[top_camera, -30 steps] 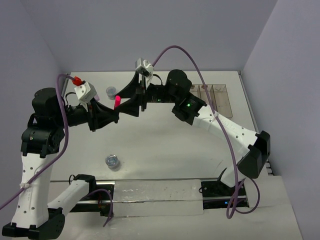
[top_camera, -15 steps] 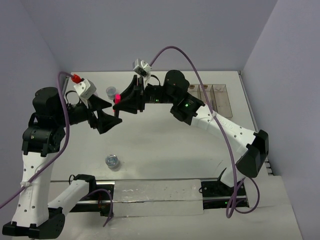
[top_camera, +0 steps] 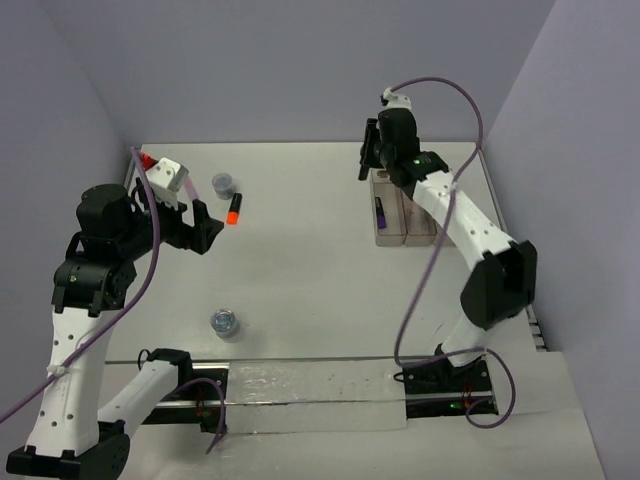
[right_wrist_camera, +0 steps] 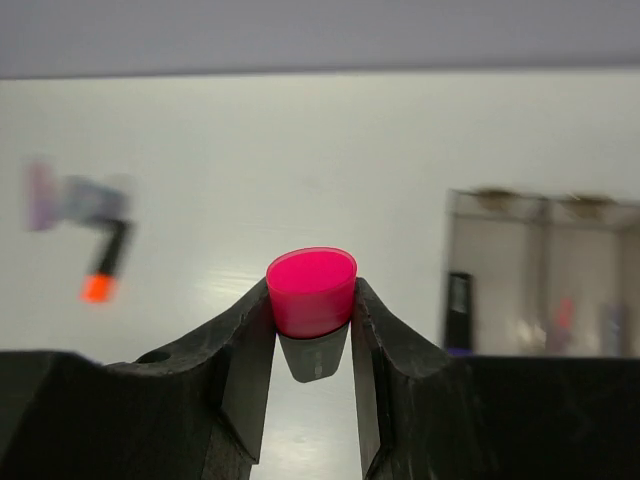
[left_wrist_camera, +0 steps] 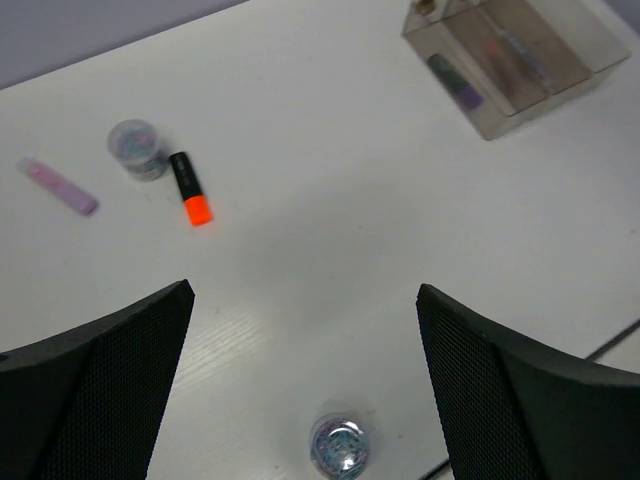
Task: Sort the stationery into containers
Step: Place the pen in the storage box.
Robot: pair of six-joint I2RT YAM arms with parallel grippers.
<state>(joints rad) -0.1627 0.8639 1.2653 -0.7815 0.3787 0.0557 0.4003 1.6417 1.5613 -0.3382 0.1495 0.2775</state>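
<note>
Observed from the near side. The white worktop point(top_camera: 320, 270) carries all loose items. At its far right stands a row of 3 narrow clear plastic bins point(top_camera: 420, 225), joined side by side.

The left arm point(top_camera: 75, 300) reaches over the left half. Its fingers point(left_wrist_camera: 100, 390) stand wide apart above the surface, gripping nothing. The right arm point(top_camera: 470, 230) extends to the far end of the bins. Its fingers point(right_wrist_camera: 240, 370) are clamped on a short black highlighter with a pink end point(right_wrist_camera: 312, 290), held in the air close to the far left corner of the row. Whether it hangs directly over a compartment cannot be told.

1 short black highlighter with a purple end point(top_camera: 381, 210) lies in the leftmost bin. The middle bin holds a reddish item point(left_wrist_camera: 505, 60), too blurred to identify.

1 short black highlighter with an orange end point(top_camera: 233, 208) lies flat at far left, just beside 1 round clear bluish pot point(top_camera: 223, 183). A 2nd such pot point(top_camera: 225, 322) stands well apart, nearer the arm bases. A small pale pink block point(left_wrist_camera: 60, 187) lies near the far pot, on its left.
</note>
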